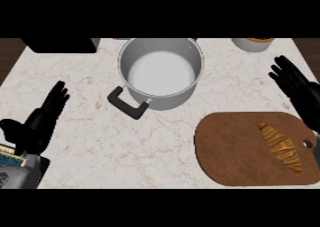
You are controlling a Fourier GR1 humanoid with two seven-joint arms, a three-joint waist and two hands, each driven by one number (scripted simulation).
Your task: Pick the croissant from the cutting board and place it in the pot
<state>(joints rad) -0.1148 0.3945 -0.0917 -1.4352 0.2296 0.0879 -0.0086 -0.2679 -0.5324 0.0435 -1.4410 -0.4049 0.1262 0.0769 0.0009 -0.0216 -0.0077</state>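
Observation:
A golden-brown croissant (281, 147) lies lengthwise on the right half of a brown wooden cutting board (237, 150) at the lower right. A grey metal pot (161, 73) with a black handle (126, 103) stands at the upper middle, nothing inside it. My right hand (301, 91) is open at the right edge, fingers straight, just above and to the right of the board, apart from the croissant. My left hand (41, 117) is open at the lower left, fingers pointing up, holding nothing.
A black box-like object (60, 45) sits at the back left. Part of a grey cup with something orange in it (252, 44) shows at the back right. The marble counter (90, 142) stretches between the left hand and the board.

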